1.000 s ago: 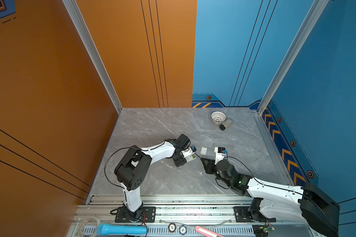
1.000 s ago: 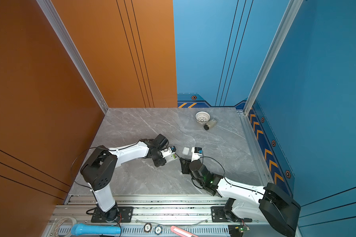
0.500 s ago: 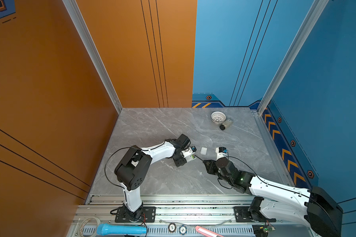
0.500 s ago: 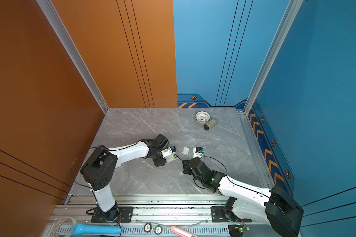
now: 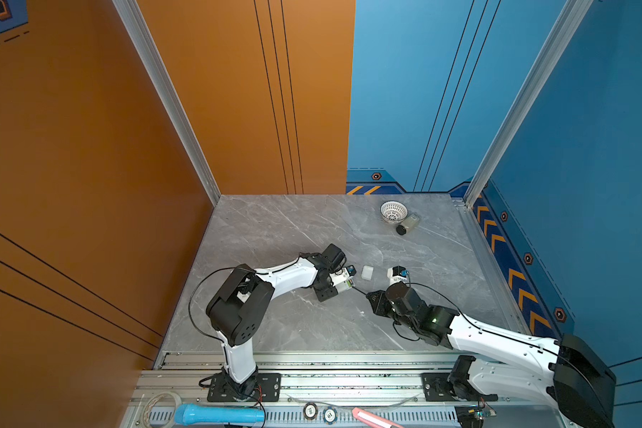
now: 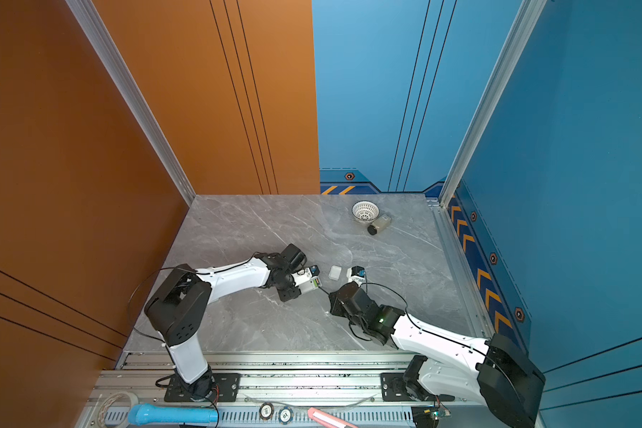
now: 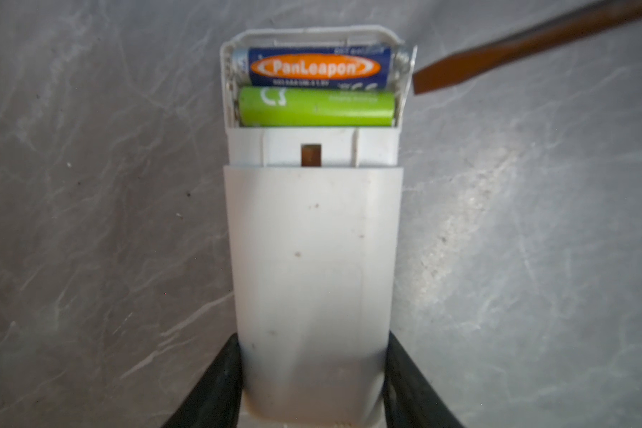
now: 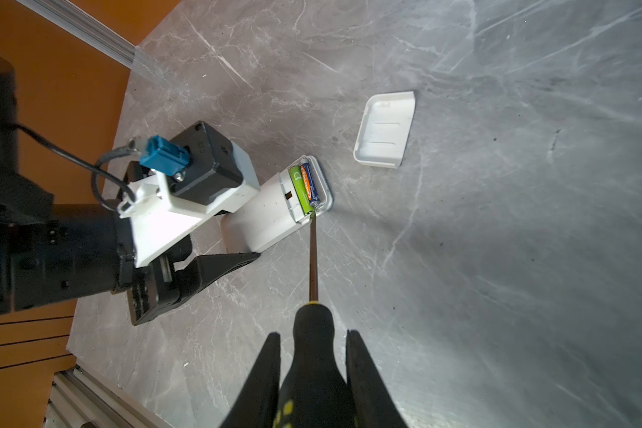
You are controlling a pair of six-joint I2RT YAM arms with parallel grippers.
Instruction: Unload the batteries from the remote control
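My left gripper [image 7: 314, 344] is shut on the narrow end of the white remote control [image 7: 312, 259], which lies flat on the grey tabletop [image 5: 275, 229]. Its far end is uncovered, and two batteries lie side by side in it, a blue and orange one [image 7: 315, 66] outermost and a light green one [image 7: 315, 107] beside it. My right gripper [image 8: 313, 335] is shut on the black and yellow handle of a screwdriver [image 8: 312, 370]. The screwdriver's tip [image 8: 313, 216] sits at the corner of the open compartment. In both top views the grippers face each other at mid table, around the remote control [image 5: 343, 284] [image 6: 312, 284].
A loose white cover [image 8: 384, 129] [image 5: 367, 272] lies just beyond the remote control. A white perforated bowl [image 5: 393, 211] and a small jar on its side [image 5: 408, 224] sit at the back right. Orange and blue walls enclose the table. A metal rail [image 5: 349, 367] runs along the front.
My right arm has shifted its elbow and wrist slightly while the screwdriver tip stays at the remote control. The left arm and the remote control have shifted slightly to the right.
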